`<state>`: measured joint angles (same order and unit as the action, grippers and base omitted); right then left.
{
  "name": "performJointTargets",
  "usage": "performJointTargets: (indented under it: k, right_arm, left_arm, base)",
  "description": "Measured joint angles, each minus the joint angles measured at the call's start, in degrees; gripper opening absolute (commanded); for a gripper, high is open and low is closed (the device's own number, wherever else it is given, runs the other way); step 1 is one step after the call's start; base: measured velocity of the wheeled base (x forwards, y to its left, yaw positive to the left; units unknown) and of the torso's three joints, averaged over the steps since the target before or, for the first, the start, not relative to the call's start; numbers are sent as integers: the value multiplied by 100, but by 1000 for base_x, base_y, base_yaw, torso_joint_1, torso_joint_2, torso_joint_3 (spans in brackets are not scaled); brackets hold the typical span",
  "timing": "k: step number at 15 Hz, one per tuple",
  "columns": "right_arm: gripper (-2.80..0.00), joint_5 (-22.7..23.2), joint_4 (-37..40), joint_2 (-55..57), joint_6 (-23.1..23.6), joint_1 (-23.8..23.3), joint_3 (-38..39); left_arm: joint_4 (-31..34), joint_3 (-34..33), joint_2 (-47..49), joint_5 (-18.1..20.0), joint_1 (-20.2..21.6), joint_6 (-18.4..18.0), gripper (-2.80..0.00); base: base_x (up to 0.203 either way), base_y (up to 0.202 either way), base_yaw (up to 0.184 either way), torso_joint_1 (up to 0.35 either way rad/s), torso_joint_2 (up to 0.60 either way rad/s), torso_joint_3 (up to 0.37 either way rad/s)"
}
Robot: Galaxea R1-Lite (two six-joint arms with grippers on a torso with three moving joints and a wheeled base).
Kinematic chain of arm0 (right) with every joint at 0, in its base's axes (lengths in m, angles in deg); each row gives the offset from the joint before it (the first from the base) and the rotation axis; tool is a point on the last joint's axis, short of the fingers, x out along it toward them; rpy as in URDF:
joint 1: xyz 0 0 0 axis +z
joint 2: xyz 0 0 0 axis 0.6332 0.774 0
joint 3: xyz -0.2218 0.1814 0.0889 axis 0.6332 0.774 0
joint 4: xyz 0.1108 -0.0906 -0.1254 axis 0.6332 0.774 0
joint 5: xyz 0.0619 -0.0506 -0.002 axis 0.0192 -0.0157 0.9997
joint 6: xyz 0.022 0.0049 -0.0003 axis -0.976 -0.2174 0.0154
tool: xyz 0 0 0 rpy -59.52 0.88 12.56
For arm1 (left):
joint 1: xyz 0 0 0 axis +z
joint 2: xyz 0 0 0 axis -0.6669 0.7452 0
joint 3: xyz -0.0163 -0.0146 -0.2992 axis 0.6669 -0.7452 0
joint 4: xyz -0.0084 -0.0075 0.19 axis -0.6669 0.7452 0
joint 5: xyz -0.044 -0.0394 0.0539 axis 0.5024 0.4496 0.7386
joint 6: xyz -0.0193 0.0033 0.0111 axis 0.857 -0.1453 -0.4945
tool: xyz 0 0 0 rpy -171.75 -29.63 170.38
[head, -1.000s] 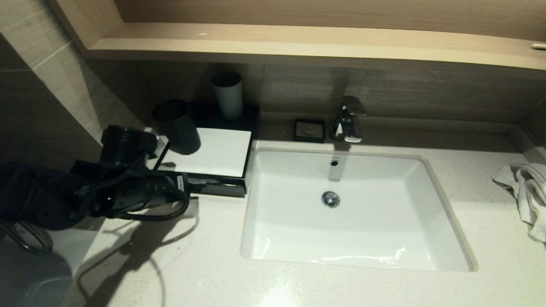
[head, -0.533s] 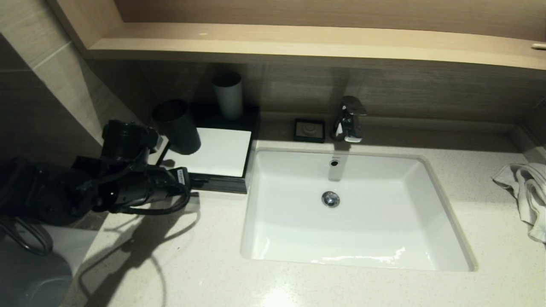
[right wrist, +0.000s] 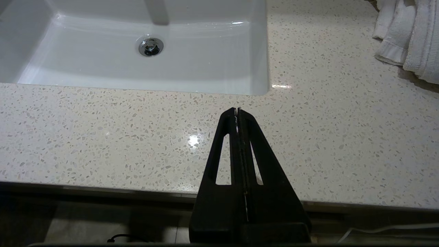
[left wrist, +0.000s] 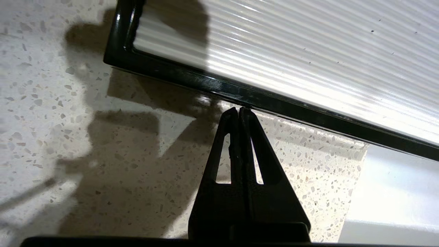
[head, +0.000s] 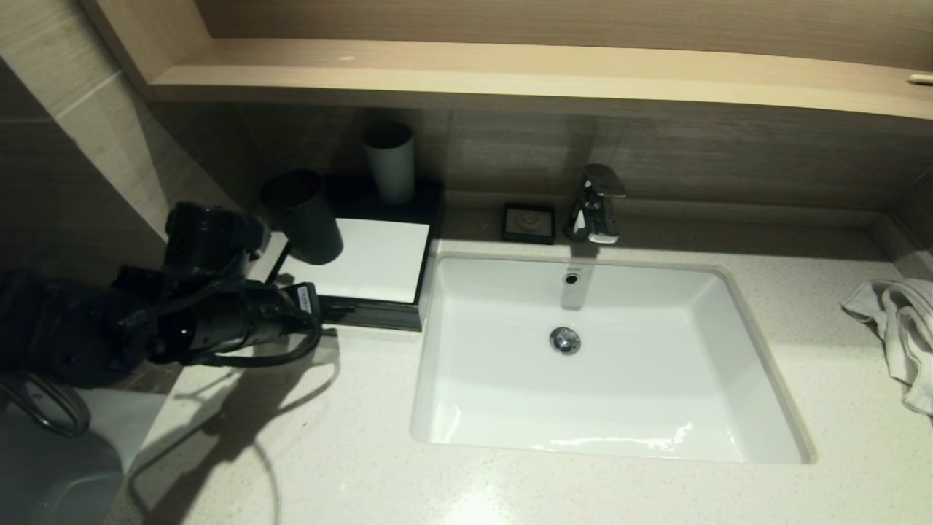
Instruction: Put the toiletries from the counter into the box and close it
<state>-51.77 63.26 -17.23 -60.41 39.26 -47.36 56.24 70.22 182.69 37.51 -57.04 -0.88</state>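
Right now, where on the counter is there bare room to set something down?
Bare counter runs along the front of the sink, and between the sink and the towel. The back left corner is crowded: the box with two cups, and the shut left gripper touching its front edge.

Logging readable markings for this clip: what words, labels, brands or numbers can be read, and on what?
None can be read.
White tag on the left arm, behind the left hand: print too small to read.
Mark by the sink overflow hole: blurred.
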Motion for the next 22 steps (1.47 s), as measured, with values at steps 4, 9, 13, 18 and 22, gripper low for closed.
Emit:
performJointTargets:
  k: [4, 9, 13, 18, 22]
  right_arm:
    - [-280, 1, 1, 0, 1, 0, 0]
    - [-280, -2, 1, 0, -2, 0, 0]
    - [-280, 1, 1, 0, -3, 2, 0]
    - [-280, 1, 2, 0, 1, 2, 0]
    - [-280, 3, 1, 0, -1, 0, 0]
  left_arm:
    - [207, -183, -297, 2, -7, -11, -280]
    - [272, -443, -657, 15, -13, -30, -280]
    - [310, -434, -865, 17, -16, -63, -280]
    - [224, -405, -1036, 6, -18, -319, -280]
    - [-160, -475, -1073, 0, -22, -336, -280]
  base:
    - [0, 0, 0, 0, 0, 0]
    - [0, 0, 0, 0, 0, 0]
    - [0, 0, 0, 0, 0, 0]
    - [0, 0, 0, 0, 0, 0]
    - [0, 0, 0, 0, 0, 0]
